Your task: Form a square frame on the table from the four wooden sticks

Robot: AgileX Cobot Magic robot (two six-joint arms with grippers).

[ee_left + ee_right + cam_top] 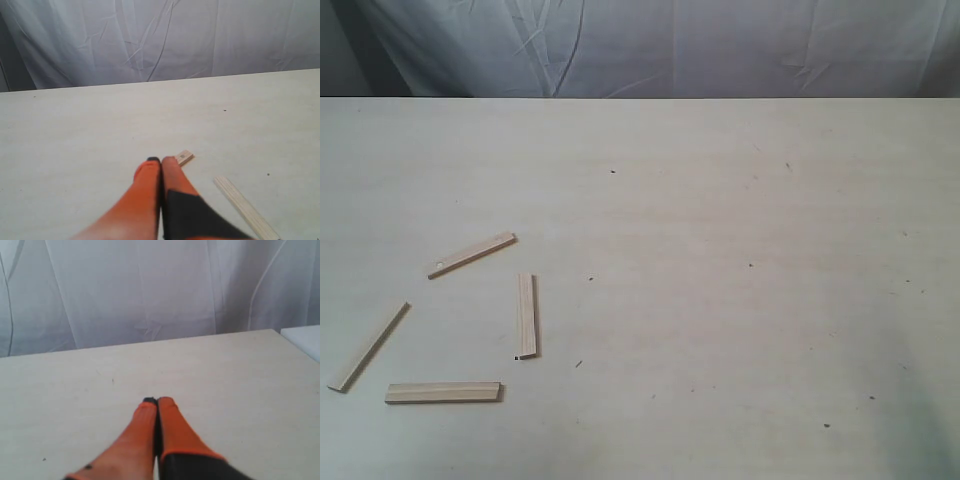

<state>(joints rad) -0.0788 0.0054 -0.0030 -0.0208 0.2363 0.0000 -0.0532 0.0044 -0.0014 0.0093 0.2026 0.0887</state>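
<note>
Four wooden sticks [526,315], pale and flat, lie loose on the table [740,220] at its near left, in a rough ring with none touching another. The holed stick [472,254] is farthest back and tilted. The upright stick [526,312] runs front to back on the ring's right. The bottom stick [443,392] lies crosswise nearest the front edge. The slanted stick [368,347] sits on the ring's left, leaning well off square. No corner is closed and no ends overlap, so I judge the square frame barely begun, with the work at its opening step. The next move probably calls for one arm to come down on a stick, most likely the slanted one. It would turn that stick parallel to the upright stick, level the holed stick, then draw all four ends together. The left gripper [161,161] has its orange fingers clenched together, grasping nothing. A stick end [185,157] shows just beyond its tip, contact not discernible, and a second strip [245,207] lies near. The right gripper [158,401] is likewise clenched and empty, over bare tabletop well apart from the sticks. A wrinkled white cloth [670,45] hangs behind the table.
</note>
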